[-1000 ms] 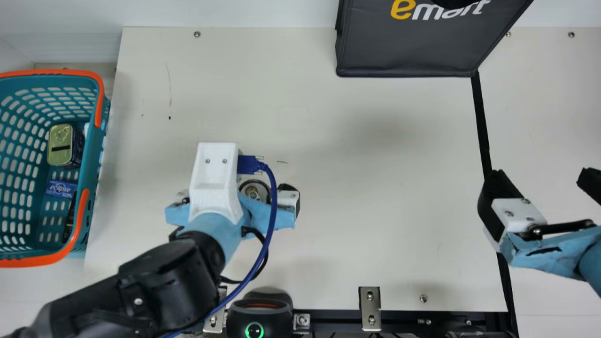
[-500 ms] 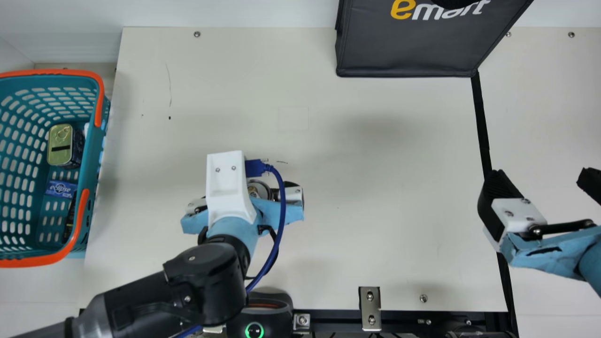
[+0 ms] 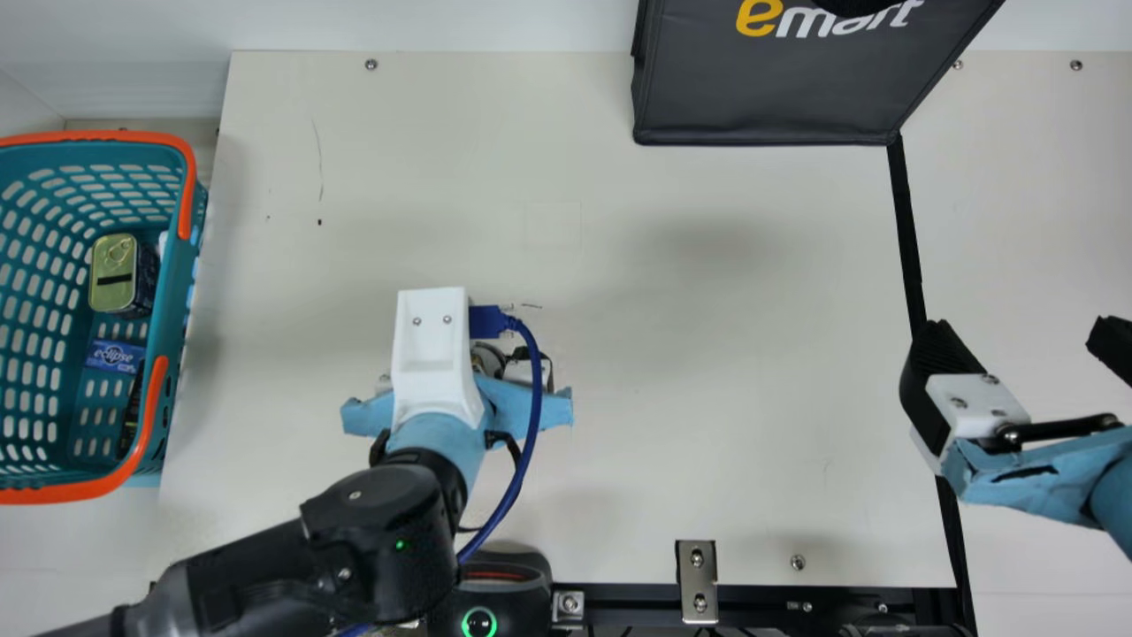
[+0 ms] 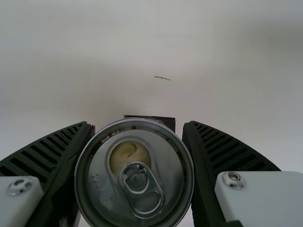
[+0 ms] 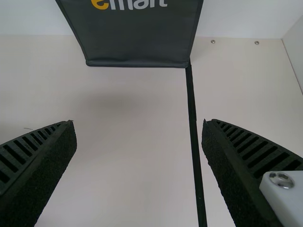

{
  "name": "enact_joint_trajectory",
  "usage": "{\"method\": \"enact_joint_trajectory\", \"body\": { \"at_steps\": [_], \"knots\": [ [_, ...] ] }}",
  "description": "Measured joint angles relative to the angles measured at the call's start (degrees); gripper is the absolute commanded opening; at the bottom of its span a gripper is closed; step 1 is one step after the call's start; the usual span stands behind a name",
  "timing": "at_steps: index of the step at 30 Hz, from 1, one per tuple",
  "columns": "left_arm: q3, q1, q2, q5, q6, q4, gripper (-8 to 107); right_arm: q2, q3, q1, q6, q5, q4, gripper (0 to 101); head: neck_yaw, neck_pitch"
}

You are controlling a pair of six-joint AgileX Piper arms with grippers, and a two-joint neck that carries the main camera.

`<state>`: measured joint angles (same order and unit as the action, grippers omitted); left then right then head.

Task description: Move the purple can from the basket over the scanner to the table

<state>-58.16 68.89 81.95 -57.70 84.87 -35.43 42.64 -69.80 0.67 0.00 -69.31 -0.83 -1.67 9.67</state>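
Note:
My left gripper (image 3: 435,354) is over the table's left-centre in the main view, largely hidden by its own wrist mount. The can (image 3: 488,357) shows its silver top beside that mount. In the left wrist view the gripper (image 4: 138,126) is shut on the can (image 4: 135,177), a ribbed finger against each side. The can's side colour and whether its base touches the table cannot be made out. My right gripper (image 3: 1026,343) stands open at the far right. Between its fingers in the right wrist view, the gripper (image 5: 137,131) holds nothing.
An orange-handled teal basket (image 3: 187,265) at the left holds a gold-topped tin (image 3: 113,272) and a blue packet (image 3: 115,356). The scanner (image 3: 495,602) sits at the front edge, by the left arm. A black bag (image 3: 769,106) stands at the back, right of centre.
The left arm has shifted a little to the right and its visible finger has drawn in against the can. The can has barely moved. My right arm has kept still.

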Motion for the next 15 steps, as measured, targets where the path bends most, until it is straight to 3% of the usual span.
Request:
{"method": "enact_joint_trajectory", "body": {
  "at_steps": [15],
  "knots": [
    [1.34,-1.92,-7.91,2.40,-24.64,7.14,-8,0.00,0.00,0.00,0.00,0.00,0.00,95,0.00,0.00]
  ]
}}
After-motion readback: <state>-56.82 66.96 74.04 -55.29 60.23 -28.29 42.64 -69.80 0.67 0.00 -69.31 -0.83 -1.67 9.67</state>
